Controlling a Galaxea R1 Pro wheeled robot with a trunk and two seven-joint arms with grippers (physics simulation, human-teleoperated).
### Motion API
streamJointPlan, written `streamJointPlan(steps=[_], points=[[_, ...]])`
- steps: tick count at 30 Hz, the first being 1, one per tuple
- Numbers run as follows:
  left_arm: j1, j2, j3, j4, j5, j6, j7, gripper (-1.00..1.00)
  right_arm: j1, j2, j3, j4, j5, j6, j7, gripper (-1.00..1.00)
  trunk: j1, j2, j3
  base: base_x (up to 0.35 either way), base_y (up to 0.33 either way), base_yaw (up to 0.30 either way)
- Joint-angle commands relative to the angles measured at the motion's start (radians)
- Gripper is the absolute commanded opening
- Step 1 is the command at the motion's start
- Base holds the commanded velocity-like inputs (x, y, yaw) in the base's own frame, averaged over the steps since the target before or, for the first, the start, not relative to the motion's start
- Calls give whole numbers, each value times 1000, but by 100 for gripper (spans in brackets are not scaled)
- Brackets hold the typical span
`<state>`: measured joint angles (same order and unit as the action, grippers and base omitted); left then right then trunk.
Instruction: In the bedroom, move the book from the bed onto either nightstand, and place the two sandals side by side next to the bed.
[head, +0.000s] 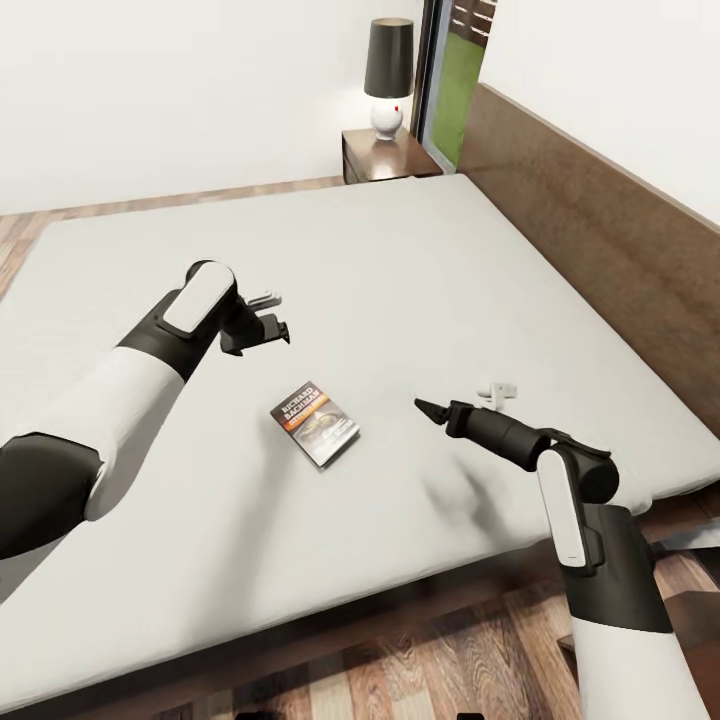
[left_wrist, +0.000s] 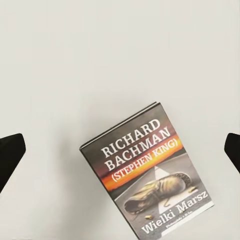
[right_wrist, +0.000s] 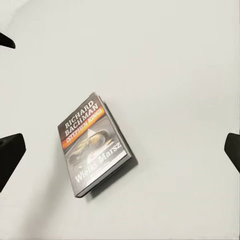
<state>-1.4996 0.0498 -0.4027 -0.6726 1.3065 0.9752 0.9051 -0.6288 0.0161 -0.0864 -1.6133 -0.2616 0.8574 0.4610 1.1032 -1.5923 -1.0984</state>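
Note:
The book (head: 315, 423) lies flat, cover up, on the bed's off-white mattress (head: 420, 270), near its front edge. Its dark cover has white lettering and an orange band (left_wrist: 147, 172) (right_wrist: 95, 145). My left gripper (head: 272, 315) hovers open above the mattress, just behind and left of the book. My right gripper (head: 428, 407) is open too, low over the mattress to the book's right and pointing at it. In each wrist view the fingertips (left_wrist: 10, 155) (right_wrist: 10, 157) stand wide apart with nothing between them. A nightstand (head: 385, 155) stands at the bed's far corner. The sandals are out of view.
A lamp (head: 388, 75) with a dark shade and white base stands on the nightstand. The brown wood headboard (head: 600, 230) runs along the bed's right side. Wood-plank floor (head: 420, 660) shows in front of the bed and beyond its far edge.

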Motion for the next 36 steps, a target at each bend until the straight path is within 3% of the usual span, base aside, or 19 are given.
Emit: streamJointPlan(steps=[1, 10, 11, 12, 16, 21, 28, 36], points=[[5, 1, -7, 0, 7, -5, 5, 100, 5, 0, -7, 0, -4, 10, 3, 100, 0, 0, -2, 0, 0, 0], [22, -5, -11, 42, -30, -55, -16, 100, 28, -1, -10, 0, -26, 13, 2, 100, 0, 0, -14, 0, 0, 0], [22, -6, -11, 54, -99, -92, -32, 100, 29, -1, -10, 0, -27, 13, 2, 100, 0, 0, -16, 0, 0, 0], [22, -6, -11, 54, -99, -92, -32, 100, 29, -1, -10, 0, -27, 13, 2, 100, 0, 0, -17, 0, 0, 0], [26, -8, -12, 82, -182, -159, -115, 100, 31, -2, -11, -1, -28, 14, 2, 100, 0, 0, -23, 0, 0, 0], [31, -6, -12, 100, -222, -191, -168, 100, 32, -2, -10, -1, -28, 14, 2, 100, 0, 0, -31, 0, 0, 0], [31, -8, -9, 88, -232, -197, -177, 100, 32, -2, -5, -2, -28, 12, 2, 100, 0, 0, -42, 0, 0, 0], [27, -7, 2, 58, -221, -182, -204, 100, 32, -2, -2, -2, -28, 11, 2, 100, 31, -56, -79, 0, 0, 0]])
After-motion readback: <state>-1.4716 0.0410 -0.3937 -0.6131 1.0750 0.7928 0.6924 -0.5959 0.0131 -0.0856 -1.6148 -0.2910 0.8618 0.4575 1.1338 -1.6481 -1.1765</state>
